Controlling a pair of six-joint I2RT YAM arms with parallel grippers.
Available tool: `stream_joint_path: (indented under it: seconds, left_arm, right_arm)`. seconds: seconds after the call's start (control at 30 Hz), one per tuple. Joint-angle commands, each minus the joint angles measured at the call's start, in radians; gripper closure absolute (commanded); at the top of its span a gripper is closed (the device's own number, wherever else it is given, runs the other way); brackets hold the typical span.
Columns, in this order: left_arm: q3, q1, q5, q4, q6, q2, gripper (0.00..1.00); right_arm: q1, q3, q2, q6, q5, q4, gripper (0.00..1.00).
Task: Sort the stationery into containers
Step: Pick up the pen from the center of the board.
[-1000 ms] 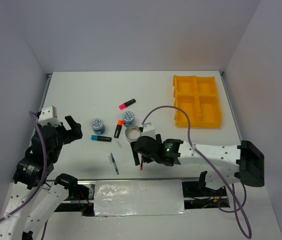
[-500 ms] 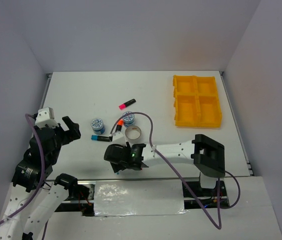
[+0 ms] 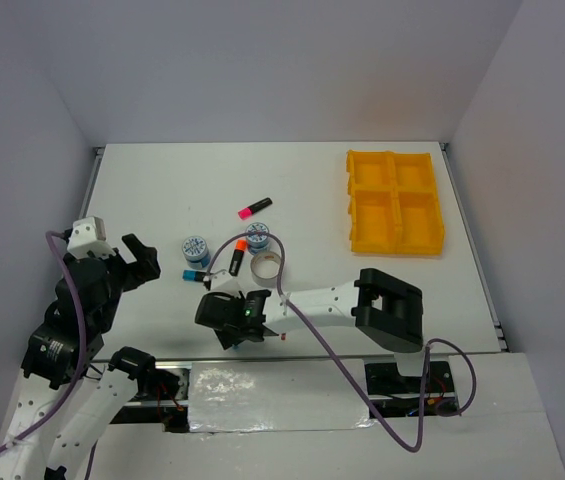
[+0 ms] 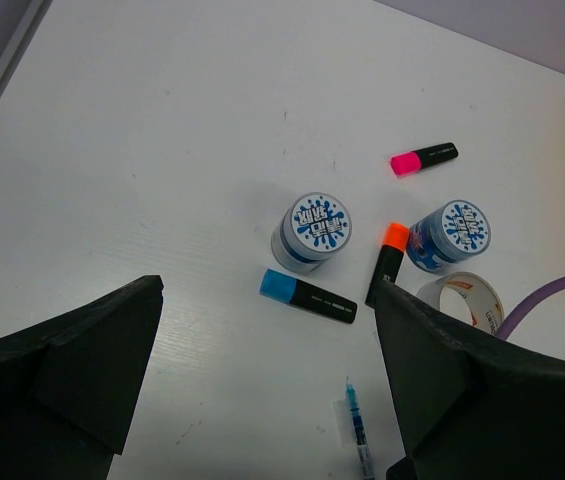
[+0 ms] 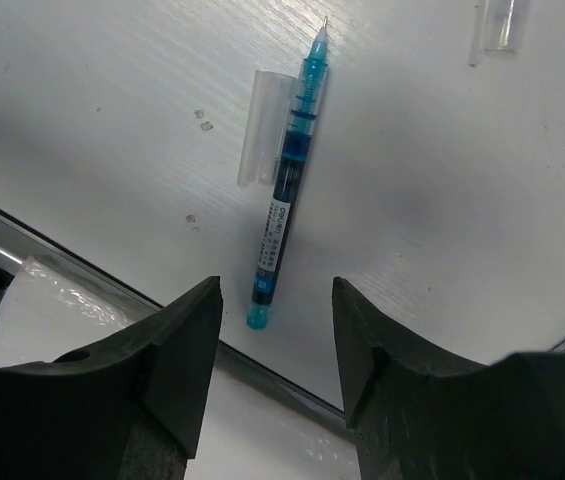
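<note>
Right hand (image 5: 274,305), half open and gripping nothing, has a finger on either side of the tail of the blue pen (image 5: 284,190). The pen lies on the counter (image 5: 112,90) beside a clear cap (image 5: 260,125). Left hand (image 4: 267,300) hangs wide open and empty above the table, left of the highlighters (image 4: 307,296) and tape roll (image 4: 310,230). The tray (image 3: 394,190) sits well apart, far right.

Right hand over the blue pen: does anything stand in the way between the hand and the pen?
Nothing visible does. The right hand straddles the blue pen, which lies on the bare table, and is not touching it. Only the clear cap lies close alongside the pen's tip end, possibly touching it.
</note>
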Motion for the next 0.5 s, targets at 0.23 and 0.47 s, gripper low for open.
stream_joint_path:
  seconds: [0.23, 0.47]
  left_arm:
    - [0.019, -0.006, -0.009, 0.027, -0.005, -0.013, 0.01]
    - [0.016, -0.011, -0.008, 0.027, -0.005, -0.022, 0.01]
  right_arm:
    - [0.005, 0.060, 0.045, -0.020, -0.003, -0.013, 0.53]
    - [0.002, 0.069, 0.069, -0.022, -0.005, -0.025, 0.64]
